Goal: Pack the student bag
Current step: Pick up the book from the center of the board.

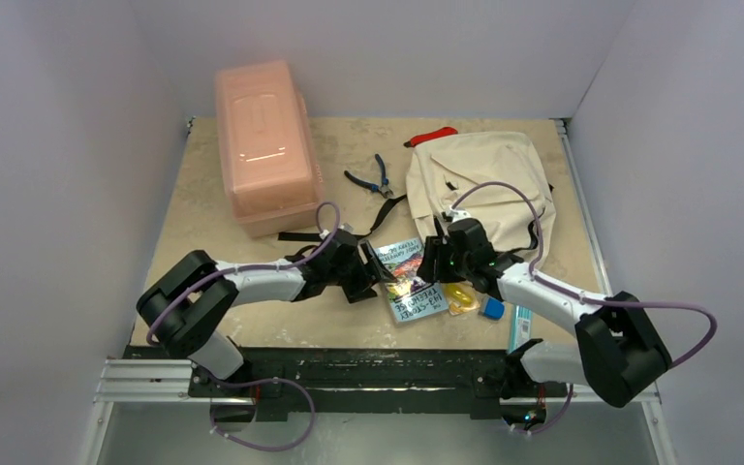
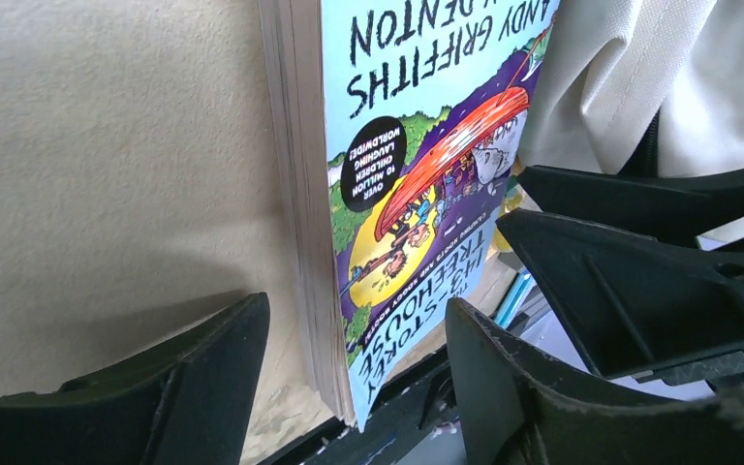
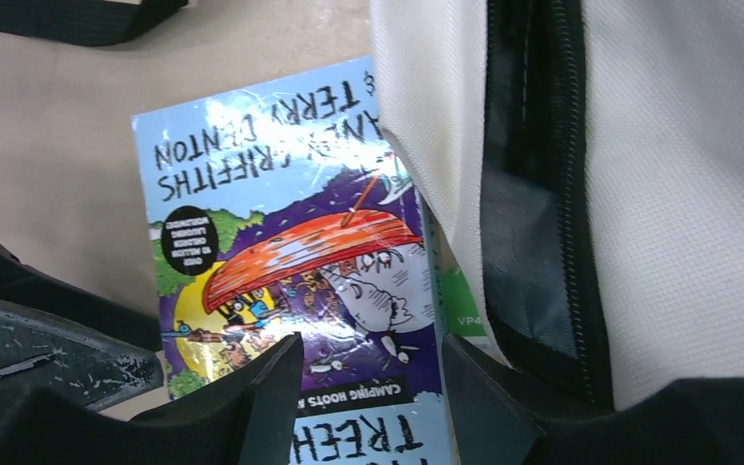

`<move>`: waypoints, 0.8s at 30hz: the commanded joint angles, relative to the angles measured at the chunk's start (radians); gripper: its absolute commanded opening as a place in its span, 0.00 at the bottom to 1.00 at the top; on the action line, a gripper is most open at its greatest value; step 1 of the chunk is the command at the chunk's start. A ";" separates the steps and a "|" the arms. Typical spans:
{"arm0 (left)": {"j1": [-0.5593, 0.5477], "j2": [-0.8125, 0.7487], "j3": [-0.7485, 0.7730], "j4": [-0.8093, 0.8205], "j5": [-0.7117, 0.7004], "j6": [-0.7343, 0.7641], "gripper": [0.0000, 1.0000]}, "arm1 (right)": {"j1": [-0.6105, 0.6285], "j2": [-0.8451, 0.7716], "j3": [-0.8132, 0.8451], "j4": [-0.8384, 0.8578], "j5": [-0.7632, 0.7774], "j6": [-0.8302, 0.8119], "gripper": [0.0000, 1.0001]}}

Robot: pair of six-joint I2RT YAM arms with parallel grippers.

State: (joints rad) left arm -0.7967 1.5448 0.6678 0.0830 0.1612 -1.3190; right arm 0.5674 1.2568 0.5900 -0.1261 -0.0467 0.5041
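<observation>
The cream student bag (image 1: 484, 184) lies at the back right, its black zipper edge (image 3: 533, 194) next to a light-blue paperback book (image 1: 409, 281). The bag partly covers the book's far corner. My left gripper (image 1: 373, 266) is turned sideways and open. Its fingers (image 2: 203, 378) straddle the book's (image 2: 417, 165) corner without closing on it. My right gripper (image 1: 436, 257) is open just above the book's cover (image 3: 291, 242), beside the bag (image 3: 678, 194). The bag also shows in the left wrist view (image 2: 659, 68).
A rigid pink plastic box (image 1: 263, 145) stands at the back left. Blue-handled pliers (image 1: 373, 177) and a red item (image 1: 433, 137) lie behind the book. A yellow item (image 1: 460, 297), a blue cube (image 1: 492, 308) and a teal object (image 1: 521, 325) lie right of it. Black straps (image 1: 295, 235) trail left.
</observation>
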 commanded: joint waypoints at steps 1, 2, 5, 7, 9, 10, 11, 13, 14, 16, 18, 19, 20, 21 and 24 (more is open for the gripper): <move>0.003 0.051 -0.023 0.172 0.056 -0.068 0.63 | -0.020 0.018 -0.022 0.103 -0.027 0.003 0.56; 0.003 0.064 -0.021 0.181 0.062 -0.073 0.61 | -0.021 0.028 -0.025 0.113 -0.026 0.006 0.53; 0.004 0.090 -0.009 0.202 0.084 -0.078 0.57 | -0.021 0.069 -0.028 0.123 -0.007 -0.001 0.47; 0.003 0.092 -0.006 0.206 0.087 -0.076 0.54 | -0.021 0.092 -0.021 0.123 -0.011 -0.016 0.45; 0.004 0.082 0.000 0.206 0.086 -0.064 0.51 | -0.018 0.107 -0.024 0.155 -0.050 -0.011 0.44; 0.003 0.075 0.006 0.200 0.087 -0.057 0.51 | -0.018 0.120 -0.026 0.167 -0.069 -0.008 0.44; 0.004 0.067 0.012 0.194 0.089 -0.051 0.50 | -0.018 0.132 -0.025 0.176 -0.082 -0.005 0.44; 0.004 0.051 0.024 0.180 0.096 -0.047 0.48 | -0.019 0.147 -0.024 0.185 -0.101 -0.002 0.42; 0.003 0.039 0.028 0.176 0.096 -0.045 0.47 | -0.019 0.150 -0.026 0.194 -0.107 -0.001 0.42; 0.003 0.015 0.037 0.162 0.097 -0.036 0.45 | -0.019 0.149 -0.035 0.215 -0.121 0.007 0.42; 0.003 -0.009 0.050 0.126 0.092 -0.028 0.44 | -0.019 0.155 -0.041 0.224 -0.131 0.013 0.42; 0.003 -0.021 0.054 0.106 0.089 -0.025 0.43 | -0.018 0.158 -0.042 0.227 -0.135 0.015 0.42; 0.003 -0.031 0.057 0.086 0.087 -0.024 0.43 | -0.019 0.160 -0.045 0.231 -0.136 0.016 0.42; 0.003 -0.041 0.058 0.075 0.083 -0.023 0.42 | -0.019 0.161 -0.047 0.233 -0.136 0.016 0.42; 0.003 -0.058 0.056 0.044 0.067 -0.019 0.39 | -0.019 0.161 -0.051 0.233 -0.138 0.016 0.42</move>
State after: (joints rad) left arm -0.7940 1.5463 0.6708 0.1093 0.2329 -1.3575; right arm 0.5362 1.4071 0.5591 0.0875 -0.1165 0.5049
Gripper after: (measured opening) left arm 0.411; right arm 0.426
